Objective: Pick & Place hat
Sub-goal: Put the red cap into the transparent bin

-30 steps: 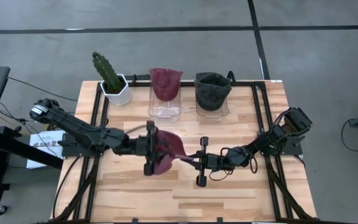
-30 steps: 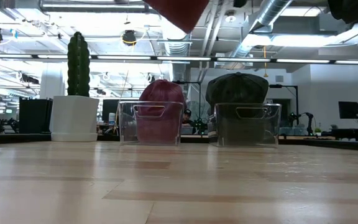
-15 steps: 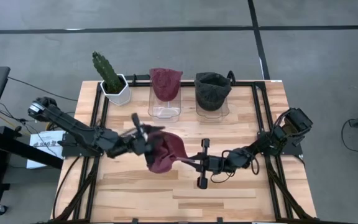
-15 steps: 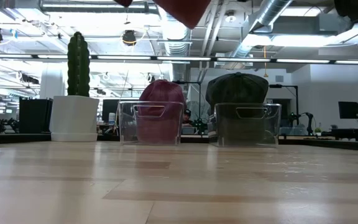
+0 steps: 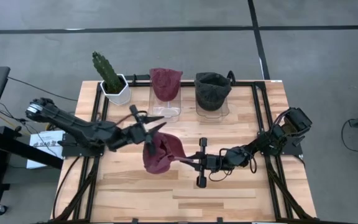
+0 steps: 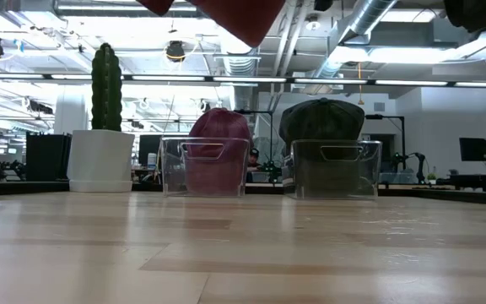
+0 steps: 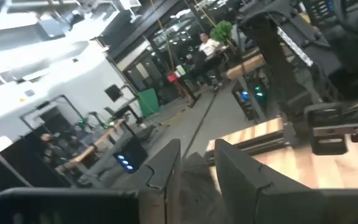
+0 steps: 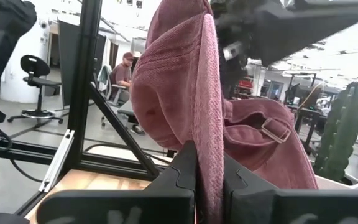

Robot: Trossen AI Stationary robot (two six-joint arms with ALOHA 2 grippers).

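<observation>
Right gripper (image 5: 188, 160) pinching hat (image 5: 160, 154) (aloft), wooden table (image 5: 229, 193)

Hat (image 5: 158, 154) held mid-table between left gripper (image 5: 143, 122) and right gripper (image 5: 189, 161); two bins (image 5: 165, 107) behind, seemingly each holding a hat.

- High view: straight down from above, taking in the whole table (image 5: 229, 186) and both arms.
- Low view: at table-top height, level across the boards toward the far edge and the room behind.
- Both share the cactus (image 5: 107, 71) (image 6: 106, 80) and two bins (image 5: 165, 106) (image 6: 204, 167).
- Right wrist view: very near the hat (image 8: 210, 118).
- Left wrist view: faces the room.
</observation>
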